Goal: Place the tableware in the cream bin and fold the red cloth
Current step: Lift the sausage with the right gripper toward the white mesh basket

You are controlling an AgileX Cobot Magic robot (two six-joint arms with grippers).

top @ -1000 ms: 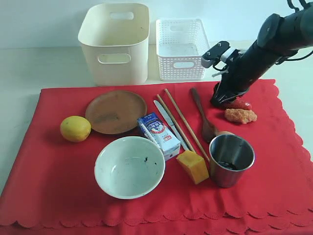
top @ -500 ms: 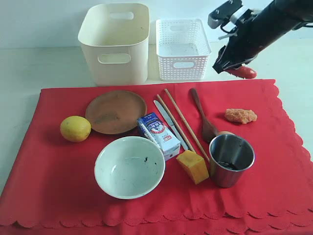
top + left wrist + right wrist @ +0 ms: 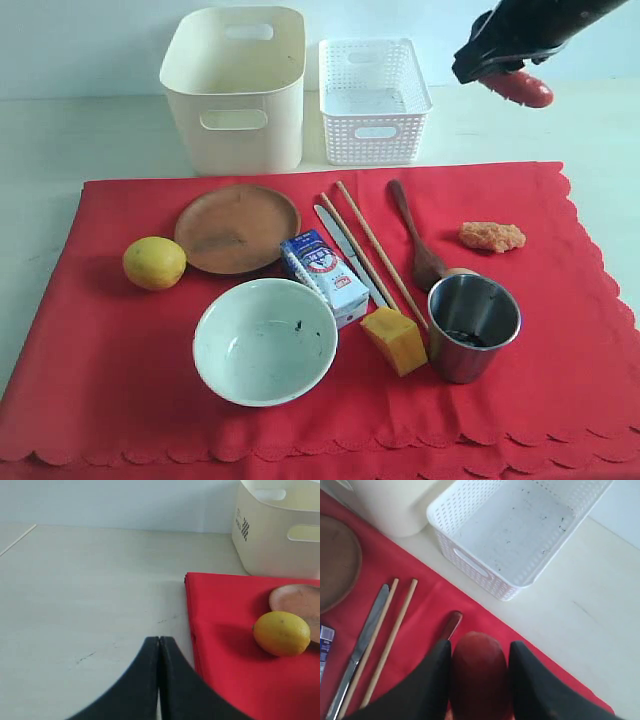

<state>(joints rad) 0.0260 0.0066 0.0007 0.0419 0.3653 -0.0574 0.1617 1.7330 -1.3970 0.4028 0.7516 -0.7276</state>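
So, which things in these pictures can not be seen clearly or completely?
Red item in the right tool: cut off by the right wrist view's edge; what it is, unclear.
Cup: dark bits inside, too small in the exterior view.
Spoon: bowl partly behind the cup, exterior view.
Cream bin: floor hidden by its front wall, exterior view.
Left tool: outside the exterior view.
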